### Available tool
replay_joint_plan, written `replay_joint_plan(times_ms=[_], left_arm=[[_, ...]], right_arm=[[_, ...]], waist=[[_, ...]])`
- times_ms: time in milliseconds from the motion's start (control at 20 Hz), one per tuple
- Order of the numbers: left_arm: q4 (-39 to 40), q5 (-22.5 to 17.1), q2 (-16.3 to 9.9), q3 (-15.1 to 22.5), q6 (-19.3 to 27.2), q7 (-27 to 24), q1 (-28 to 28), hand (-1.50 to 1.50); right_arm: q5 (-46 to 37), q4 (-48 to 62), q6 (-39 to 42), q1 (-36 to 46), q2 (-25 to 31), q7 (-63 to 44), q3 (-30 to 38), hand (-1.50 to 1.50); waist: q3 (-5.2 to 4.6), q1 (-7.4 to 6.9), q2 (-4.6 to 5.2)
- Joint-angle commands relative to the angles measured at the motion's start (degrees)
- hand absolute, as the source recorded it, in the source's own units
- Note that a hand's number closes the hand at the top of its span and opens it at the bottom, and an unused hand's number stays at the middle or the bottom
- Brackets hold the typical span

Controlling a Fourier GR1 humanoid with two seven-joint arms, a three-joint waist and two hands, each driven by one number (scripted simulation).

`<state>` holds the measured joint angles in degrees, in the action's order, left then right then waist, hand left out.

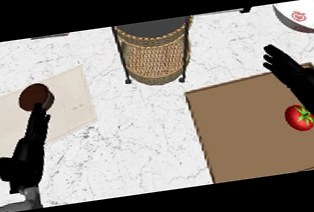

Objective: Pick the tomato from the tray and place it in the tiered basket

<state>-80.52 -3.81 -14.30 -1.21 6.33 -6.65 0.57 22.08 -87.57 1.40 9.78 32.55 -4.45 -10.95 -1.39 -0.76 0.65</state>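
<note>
Tomato (299, 117) on tray (246, 131); right hand (302, 82) partly cut off.

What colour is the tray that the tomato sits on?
Plain brown, seen in the head view: the tray carries the red tomato with a green stem.

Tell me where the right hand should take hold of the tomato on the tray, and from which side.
Probably round its red body, coming from above: the tomato lies on the flat brown tray, its sides unobstructed. The open right hand is already right beside it. The green stem looks too small to grip.
</note>
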Motion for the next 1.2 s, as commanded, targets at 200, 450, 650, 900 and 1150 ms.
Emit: replay_joint_plan(times_ms=[200, 450, 650, 900, 1150], left_arm=[[3.7, 3.9, 3.5, 2.0, 5.1, 2.5, -3.9, 0.0], [3.2, 2.5, 5.2, 3.1, 4.2, 4.7, -5.3, 0.0], [2.4, 6.0, 8.3, 6.6, 6.9, 4.3, -6.2, 0.0], [2.8, 4.3, 6.1, 5.3, 3.6, 4.8, -7.0, 0.0], [-0.6, 4.7, 6.1, 5.5, 4.7, 8.2, -6.8, 0.0]], right_arm=[[5.3, 5.7, 0.7, 2.5, 8.1, 12.9, 21.3, 1.5], [8.3, 17.5, -17.8, -2.0, 2.4, 6.0, 32.2, -1.5], [13.2, 16.2, -9.6, -6.4, 1.6, 15.0, 38.3, -1.5], [11.9, 9.6, -0.8, -14.3, 10.5, 5.3, 36.6, -1.5], [7.5, 3.1, 8.2, -20.4, 20.3, -4.6, 29.5, -1.5]], waist=[[1.62, 2.36, -0.58], [1.65, 3.68, -0.54], [1.45, 1.82, -0.78], [1.3, 1.78, -0.82], [1.21, 1.99, -1.04]])
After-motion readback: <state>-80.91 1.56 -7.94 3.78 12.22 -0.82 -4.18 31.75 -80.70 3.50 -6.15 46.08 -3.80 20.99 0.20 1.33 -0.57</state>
